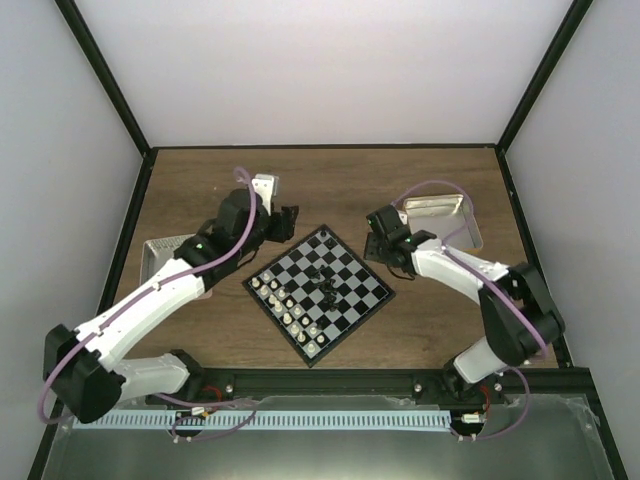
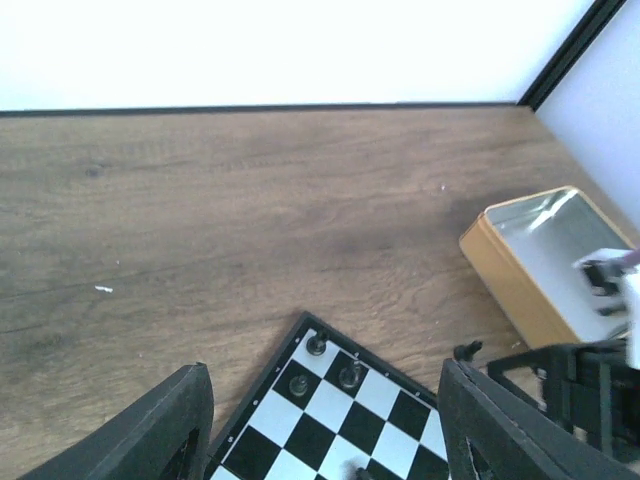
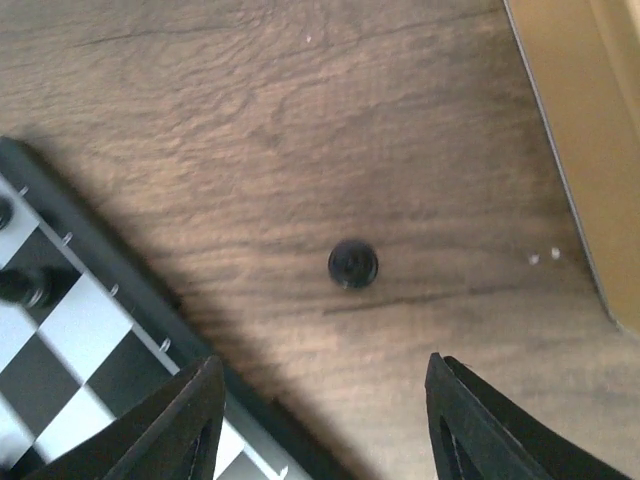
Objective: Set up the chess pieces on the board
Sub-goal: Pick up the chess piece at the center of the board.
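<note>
Under right jaws, open wide, lone black piece (image 3: 352, 264) stands on worktop (image 3: 300, 120); I fear off-centre closing tips it; left jaws open too.

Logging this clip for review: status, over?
Both open, empty: left gripper above the board corner. Right gripper above a black piece on the table, off-board. Nothing blocking it.

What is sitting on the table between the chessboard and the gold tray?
One black chess piece stands alone on the wood between the board and tray, touching neither; the right wrist view shows it.
</note>
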`<state>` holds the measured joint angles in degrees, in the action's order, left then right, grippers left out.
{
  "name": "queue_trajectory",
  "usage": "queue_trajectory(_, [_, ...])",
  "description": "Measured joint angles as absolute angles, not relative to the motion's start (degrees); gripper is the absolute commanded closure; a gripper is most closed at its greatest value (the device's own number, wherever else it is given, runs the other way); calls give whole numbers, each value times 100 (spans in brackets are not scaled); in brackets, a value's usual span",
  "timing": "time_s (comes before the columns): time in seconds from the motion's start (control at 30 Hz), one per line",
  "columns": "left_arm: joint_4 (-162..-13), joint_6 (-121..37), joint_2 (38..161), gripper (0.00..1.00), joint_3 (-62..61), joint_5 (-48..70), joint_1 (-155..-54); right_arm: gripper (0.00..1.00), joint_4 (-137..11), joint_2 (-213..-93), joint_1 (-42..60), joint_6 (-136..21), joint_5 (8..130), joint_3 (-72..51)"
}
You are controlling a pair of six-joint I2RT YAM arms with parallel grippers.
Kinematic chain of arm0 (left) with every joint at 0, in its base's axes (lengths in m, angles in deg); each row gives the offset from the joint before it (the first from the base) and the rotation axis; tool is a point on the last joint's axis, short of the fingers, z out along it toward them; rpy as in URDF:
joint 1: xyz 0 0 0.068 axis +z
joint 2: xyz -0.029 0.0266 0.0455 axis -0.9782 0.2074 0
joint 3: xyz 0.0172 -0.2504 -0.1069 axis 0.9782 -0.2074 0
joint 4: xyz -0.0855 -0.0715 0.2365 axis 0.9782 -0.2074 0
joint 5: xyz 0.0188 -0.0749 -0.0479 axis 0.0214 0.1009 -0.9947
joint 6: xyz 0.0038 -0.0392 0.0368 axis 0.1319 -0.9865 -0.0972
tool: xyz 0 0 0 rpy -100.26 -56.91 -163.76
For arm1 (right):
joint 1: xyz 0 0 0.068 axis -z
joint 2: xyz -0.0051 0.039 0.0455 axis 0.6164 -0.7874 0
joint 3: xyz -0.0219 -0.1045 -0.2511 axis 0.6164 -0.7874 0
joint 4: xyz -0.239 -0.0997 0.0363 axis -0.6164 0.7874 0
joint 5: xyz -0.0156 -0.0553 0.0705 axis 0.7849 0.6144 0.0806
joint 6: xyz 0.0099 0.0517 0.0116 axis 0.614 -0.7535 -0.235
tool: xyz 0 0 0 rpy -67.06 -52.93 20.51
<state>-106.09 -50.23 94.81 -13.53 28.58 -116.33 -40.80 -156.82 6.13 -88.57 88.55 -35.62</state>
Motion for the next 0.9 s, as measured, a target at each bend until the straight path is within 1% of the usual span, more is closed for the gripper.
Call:
queue_trajectory(0.1, [-10607,-5026,9156,35,-1430,2903,-11629,50,-4143,-16106,784,-8695,8888,-3297])
queue_trajectory(0.23, [-10659,-5028,9048,35,-1480,2971,-11627,57,-4220,-16637,991,-8494,8929,-2904])
queue_trajectory(0.37, [-10705,-5026,9044,35,-1546,2973,-11624,59,-4270,-17015,1094,-8326,8938,-2694])
queue_trajectory(0.43, [-10744,-5026,9044,34,-1572,2973,-11624,63,-4266,-17157,1098,-8274,8916,-2648])
queue_trajectory(0.57, [-10768,-5026,9044,34,-1574,2973,-11624,73,-4227,-17280,1096,-8199,8840,-2646])
queue_trajectory(0.67, [-10768,-5021,9046,34,-1574,2973,-11624,83,-4237,-17295,1098,-8142,8816,-2646])
queue_trajectory(0.73, [-10773,-5019,9046,33,-1572,2973,-11622,88,-4244,-17332,1098,-8114,8820,-2644])
queue_trajectory(0.83, [-10795,-5010,9048,33,-1565,2976,-11618,92,-4242,-17409,1098,-8083,8853,-2641])
queue_trajectory(0.9, [-10814,-5002,9048,33,-1543,2978,-11613,93,-4202,-17413,1098,-8064,8883,-2598])
